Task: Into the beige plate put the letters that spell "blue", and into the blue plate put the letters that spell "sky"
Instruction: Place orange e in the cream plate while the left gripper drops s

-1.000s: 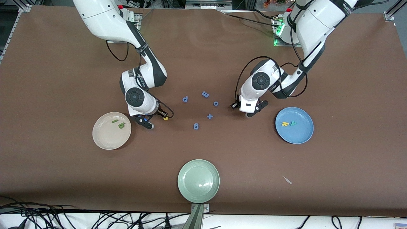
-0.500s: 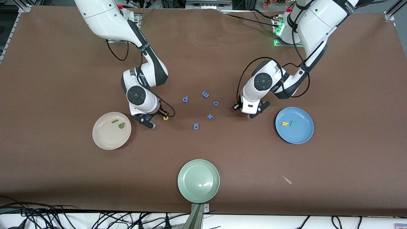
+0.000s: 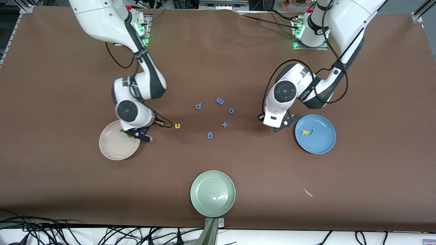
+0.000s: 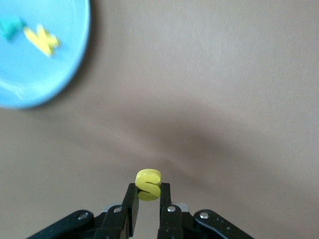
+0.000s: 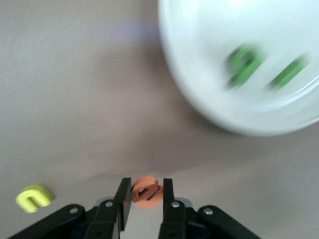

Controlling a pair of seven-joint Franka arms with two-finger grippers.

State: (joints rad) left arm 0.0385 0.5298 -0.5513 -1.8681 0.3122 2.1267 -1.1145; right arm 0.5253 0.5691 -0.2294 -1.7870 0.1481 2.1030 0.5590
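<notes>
Left pincer (image 4: pixel 147 199): clamped on yellow s (image 4: pixel 148 183), over bare counter (image 4: pixel 224 99) just beside blue plate (image 4: pixel 30 89); k, y already inside. Right pincer (image 5: pixel 145 201): nipping orange e (image 5: pixel 146 191) at beige plate (image 5: pixel 199 99) rim. Next, I judge: carry each over its plate, release; yellow u (image 5: pixel 34 197) remains.

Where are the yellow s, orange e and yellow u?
yellow s (image 4: pixel 148 184): left wrist view, on its face showing between the tool's pads.
orange e (image 5: pixel 146 192): right wrist view, on its middle.
yellow u (image 3: pixel 177 126): front view, on its middle, on the table.
</notes>
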